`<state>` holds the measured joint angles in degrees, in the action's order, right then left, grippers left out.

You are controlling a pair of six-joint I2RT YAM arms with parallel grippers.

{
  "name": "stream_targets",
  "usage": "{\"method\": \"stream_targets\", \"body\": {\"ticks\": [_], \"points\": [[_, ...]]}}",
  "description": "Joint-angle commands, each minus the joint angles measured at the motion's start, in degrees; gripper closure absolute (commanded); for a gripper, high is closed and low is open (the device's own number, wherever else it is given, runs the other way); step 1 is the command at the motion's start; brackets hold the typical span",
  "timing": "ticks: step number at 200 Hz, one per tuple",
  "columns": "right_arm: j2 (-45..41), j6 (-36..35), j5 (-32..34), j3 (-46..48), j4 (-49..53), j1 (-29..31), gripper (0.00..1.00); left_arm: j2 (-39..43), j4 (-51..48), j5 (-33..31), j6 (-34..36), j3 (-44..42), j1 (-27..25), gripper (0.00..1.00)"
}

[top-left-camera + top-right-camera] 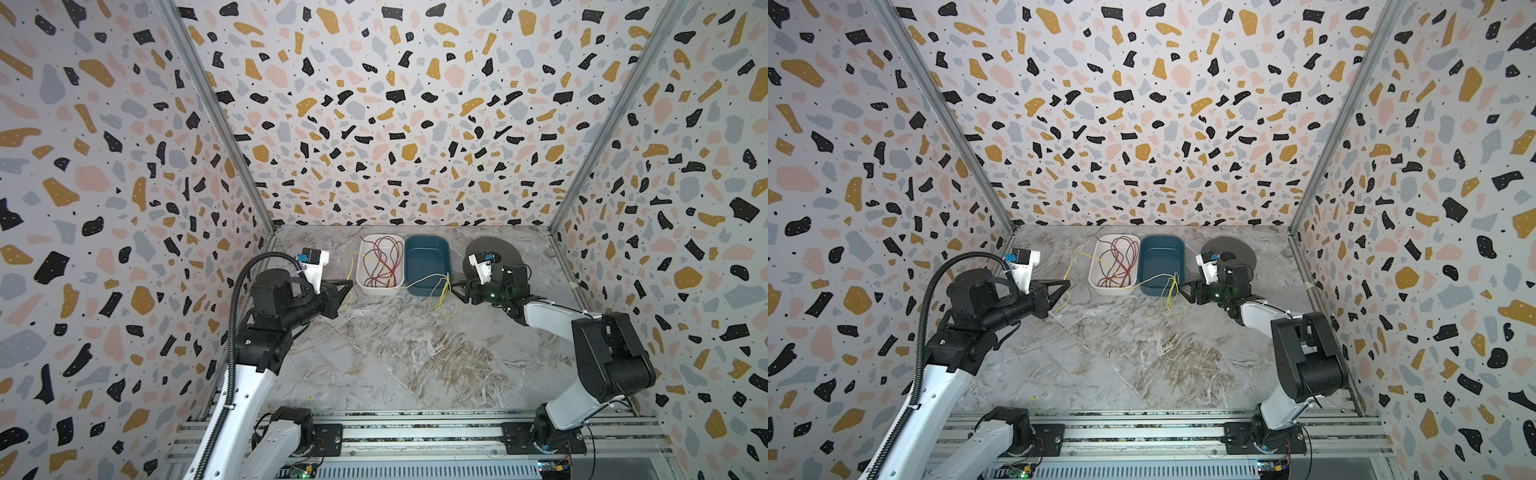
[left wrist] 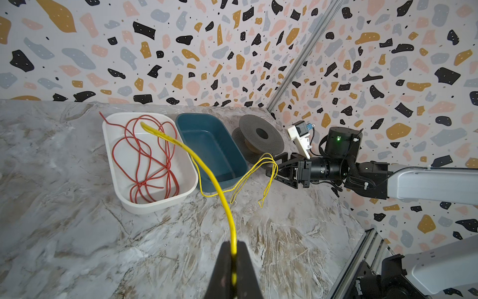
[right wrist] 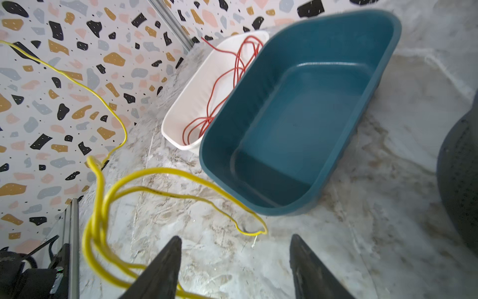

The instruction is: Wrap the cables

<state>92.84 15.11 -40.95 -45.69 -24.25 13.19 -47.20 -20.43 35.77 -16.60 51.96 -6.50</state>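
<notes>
**Item in work.** The yellow cable (image 2: 232, 225) hangs above the tabletop (image 1: 395, 353) in front of the blue tray (image 2: 181, 121). One stretch is pinched in the left hand (image 1: 347, 286), whose fingers are pressed together on it, out beyond the white tray (image 1: 376, 291) that sits just beside the blue tray. From there the cable sags over the white tray and across the front of the blue tray to the right hand (image 3: 235, 238), at the blue tray's opposite front corner. The right hand's fingers stand apart with nothing clamped between them, but several loose loops hang over one finger (image 3: 168, 266) and trail onto the tabletop just in front of the blue tray.

**Step, as judged.** Coiling of the yellow cable is partly done. The right hand serves as the former and the left hand as the feeder.

**Next move.** Lay another turn onto the right hand while the left hand holds light tension. The sagging span must clear the blue tray's front rim — a snag there could drag the loops off the finger.

**Surroundings.** The red cable (image 2: 168, 165) lies tangled and untouched in the white tray. A dark spool (image 2: 261, 133) stands beside the blue tray, behind the right hand.

**Not resolved.**
- The loop count: the strands nearest the right wrist camera are blurred and cut off at the frame edge.
- Whether the loops encircle the finger or merely drape over it.
- The yellow cable's free ends — its path near the white tray is hard to trace.
</notes>
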Motion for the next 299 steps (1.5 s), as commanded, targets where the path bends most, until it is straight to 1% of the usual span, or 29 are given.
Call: {"method": "stream_targets", "body": {"ticks": [1, 22, 54, 76, 96, 106, 112, 122, 137, 141, 148, 154, 175, 200, 225, 235, 245, 269, 278, 299], "points": [[1.6, -2.2, -0.8, 0.0, -5.7, 0.2, 0.35, -0.5, 2.5, 1.4, -0.2, -0.8, -0.4, 1.00], [2.9, -2.8, -2.0, 0.3, -9.1, 0.9, 0.37, -0.6, 2.5, 1.2, 0.0, -0.9, -0.4, 1.00], [4.6, -6.7, 0.3, -1.9, -8.4, 3.6, 0.39, -1.1, 2.6, 1.5, -0.1, -1.1, -0.4, 1.00], [5.5, -6.5, 0.4, -2.4, -10.1, 3.9, 0.40, -1.1, 2.4, 1.3, 0.0, -1.5, -0.5, 1.00], [5.9, -6.5, 0.4, -2.7, -11.3, 3.9, 0.45, -0.8, 2.1, 1.2, -0.1, -1.7, -0.5, 1.00], [5.9, -6.5, 0.8, -3.2, -11.1, 4.1, 0.50, -0.5, 1.8, 0.7, 0.1, -1.9, -0.5, 1.00], [5.9, -6.5, 0.8, -3.4, -11.0, 4.1, 0.55, -0.3, 1.5, 0.1, 0.1, -1.8, -0.6, 1.00], [5.6, -6.1, 1.2, -3.5, -10.6, 4.2, 0.66, -0.3, 0.6, -1.6, 0.1, -1.5, -0.6, 1.00], [4.0, -5.3, 1.8, -3.0, -10.1, 4.1, 0.80, -0.6, -1.7, -3.8, 0.7, 0.0, -0.6, 1.00], [3.4, -5.1, 2.1, -2.7, -9.8, 4.2, 0.84, -0.6, -2.2, -4.4, 0.8, 0.5, -0.6, 1.00], [1.7, -4.8, 3.2, -2.2, -9.0, 4.2, 0.96, -0.6, -3.1, -5.6, 0.8, 1.5, -0.6, 1.00], [0.6, -4.6, 4.0, -2.0, -8.1, 4.2, 1.00, -0.6, -4.0, -7.1, 0.8, 2.5, -0.6, 1.00], [-4.0, -3.0, 7.3, -1.7, -2.4, 4.1, 1.00, 0.0, -5.9, -12.6, -0.4, 5.7, -0.5, 1.00], [-9.7, 1.9, 13.4, -1.4, 6.7, 3.0, 1.00, -0.5, -8.5, -18.8, -1.3, 10.3, -0.5, 1.00], [-12.4, 6.7, 17.2, -2.1, 17.1, -0.1, 1.00, -1.4, -10.2, -24.5, -2.2, 14.2, -0.5, 1.00], [-13.5, 9.5, 16.8, -1.2, 19.4, -2.7, 1.00, -2.0, -10.6, -25.4, -2.1, 15.6, -0.5, 1.00], [-14.6, 11.9, 15.0, -0.1, 20.3, -5.9, 1.00, -2.7, -10.7, -26.2, -2.1, 16.9, -0.5, 1.00], [-16.9, 17.6, 12.9, 2.9, 21.3, -13.1, 1.00, -4.2, -11.1, -29.2, -2.6, 19.7, -0.4, 1.00], [-17.6, 18.6, 13.1, 3.2, 22.6, -15.3, 1.00, -4.7, -11.6, -31.6, -2.5, 20.7, -0.4, 1.00], [-19.9, 20.2, 13.4, 4.2, 24.1, -19.6, 1.00, -6.4, -13.5, -39.6, -0.5, 24.2, 0.1, 1.00]]}}
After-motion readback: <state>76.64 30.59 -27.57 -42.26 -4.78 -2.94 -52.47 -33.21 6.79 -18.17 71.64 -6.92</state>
